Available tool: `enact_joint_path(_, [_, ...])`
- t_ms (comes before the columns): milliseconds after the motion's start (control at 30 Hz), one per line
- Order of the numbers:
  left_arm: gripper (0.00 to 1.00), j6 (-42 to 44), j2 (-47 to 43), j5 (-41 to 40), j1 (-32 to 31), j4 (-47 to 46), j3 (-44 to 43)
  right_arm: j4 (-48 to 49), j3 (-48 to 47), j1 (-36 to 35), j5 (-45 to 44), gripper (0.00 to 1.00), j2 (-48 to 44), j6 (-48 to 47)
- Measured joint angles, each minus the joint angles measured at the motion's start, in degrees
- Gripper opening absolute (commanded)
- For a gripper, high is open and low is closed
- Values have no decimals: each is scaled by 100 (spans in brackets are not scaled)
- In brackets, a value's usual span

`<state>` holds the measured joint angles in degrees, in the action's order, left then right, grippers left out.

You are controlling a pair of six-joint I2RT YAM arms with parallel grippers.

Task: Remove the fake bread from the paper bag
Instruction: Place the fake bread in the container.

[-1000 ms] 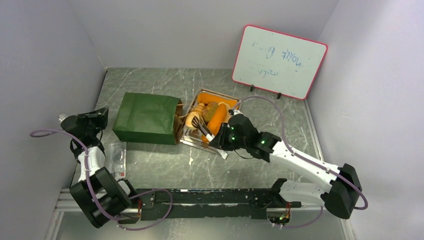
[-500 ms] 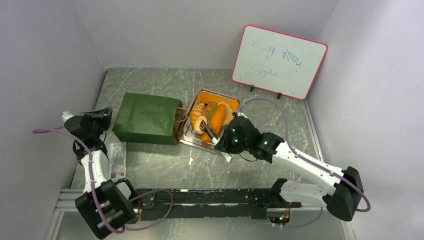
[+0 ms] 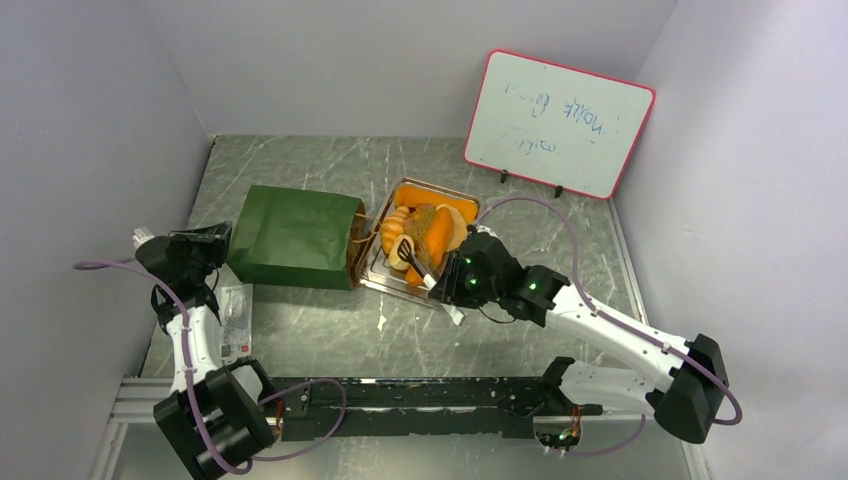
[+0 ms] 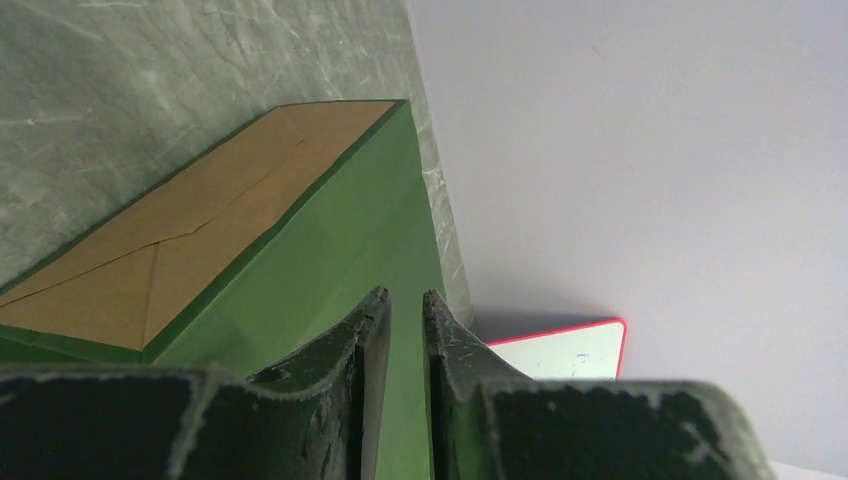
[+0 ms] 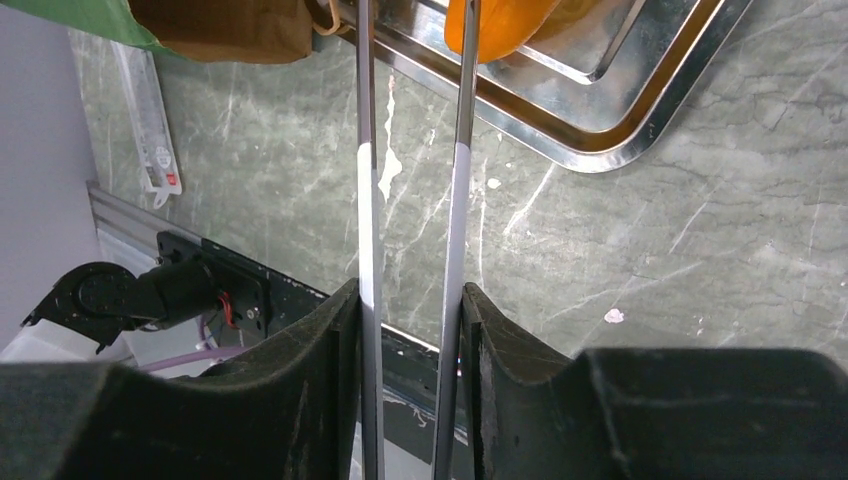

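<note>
The dark green paper bag lies on its side, its brown mouth facing a metal tray. My right gripper is shut on metal tongs. The tongs' tips hold a pale piece of fake bread over the tray, beside other orange and tan bread. In the right wrist view the tongs' arms run between my fingers toward orange bread and the tray. My left gripper is shut and empty at the bag's closed end, shown in the left wrist view.
A whiteboard with a red rim stands at the back right. A clear plastic packet lies on the table near the left arm, and also shows in the right wrist view. Grey walls close in left, back and right.
My left gripper has moved right, up to the bag's closed end. My right gripper has shifted the tongs and the pale bread piece a little away from the bag's mouth, over the tray.
</note>
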<state>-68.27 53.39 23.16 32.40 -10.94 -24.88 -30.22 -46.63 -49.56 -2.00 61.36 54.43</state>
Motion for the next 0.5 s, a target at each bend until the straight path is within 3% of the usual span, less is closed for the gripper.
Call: enact_joint_path(500, [15, 28, -26, 0, -7, 24, 2, -151, -212, 0, -42, 37, -50, -9])
